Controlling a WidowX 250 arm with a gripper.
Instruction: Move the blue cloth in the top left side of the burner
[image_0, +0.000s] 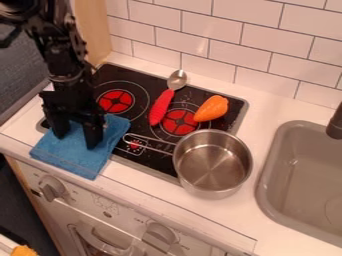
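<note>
In the camera view I have my gripper (77, 141) pointing down at the left of the stove, its two fingers apart, with blue cloth visible between them. I can't tell whether the tips touch the fabric. The blue cloth (73, 161) lies at the front left corner of the black cooktop (133, 122), partly on it and partly over the white counter (280, 245), its front edge near the stove's front. To its right I see a metal pot (212, 162), upright across the cooktop's front right edge, its wire handle pointing left toward the cloth. Behind the pot, an orange toy vegetable (212, 108) lies at the right red burner ring, and a spoon with a red handle (162, 107) lies slanted beside that ring. The grey sink (304, 175) is off to the right, below the tiled wall (220, 37).
</note>
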